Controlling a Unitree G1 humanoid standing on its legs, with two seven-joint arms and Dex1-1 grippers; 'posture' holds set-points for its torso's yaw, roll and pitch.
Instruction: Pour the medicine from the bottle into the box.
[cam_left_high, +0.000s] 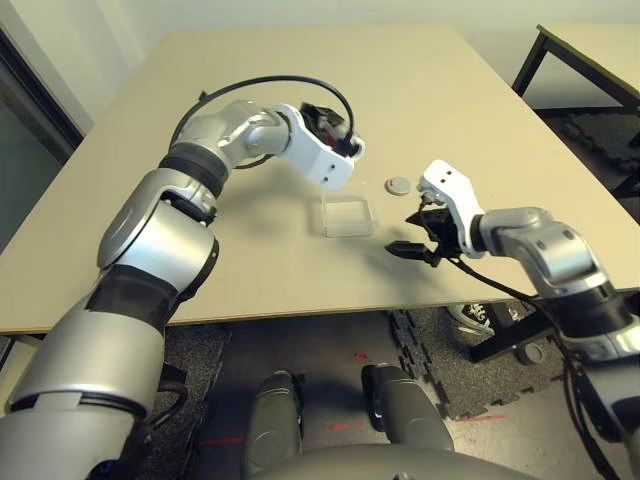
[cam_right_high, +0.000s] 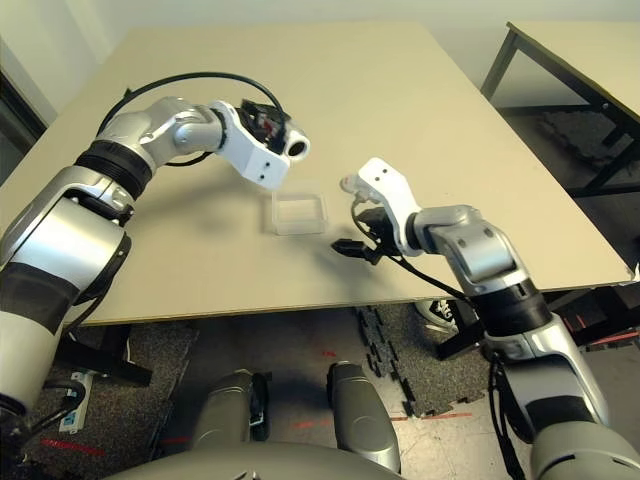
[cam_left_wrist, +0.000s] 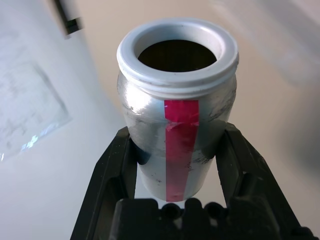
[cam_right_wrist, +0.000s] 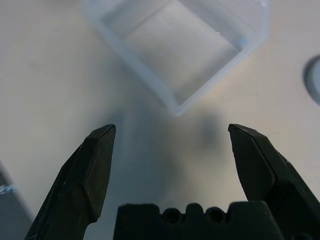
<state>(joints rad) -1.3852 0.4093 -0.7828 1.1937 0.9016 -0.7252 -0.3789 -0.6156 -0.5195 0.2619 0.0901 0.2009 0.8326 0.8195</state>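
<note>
so the left gripper (cam_left_wrist: 175, 150) has its jaws clenched on the bottle (cam_left_wrist: 177, 115), one black finger (cam_left_wrist: 112, 175) on each side of the silvery body, red stripe facing the wrist camera and the white open mouth pointing away from the jaws. in the head view the bottle's mouth (cam_right_high: 296, 146) pokes out past the white wrist housing, held up off the worktop (cam_left_high: 420, 90) and sitting at about 11 o'clock from the box (cam_left_high: 347, 215). the box is flat on the worktop, and i can't make out anything in it. the right gripper (cam_left_high: 412, 233) hangs just beside the box at roughly its 4 o'clock, jaws spread wide with nothing between them; its wrist camera looks straight past the fingertips (cam_right_wrist: 100, 150) at the box's near corner. a flat grey round cap (cam_left_high: 397, 184) lies at about 1 o'clock from the box, apart from it. count: one bottle, one box, one cap, two grippers.
</note>
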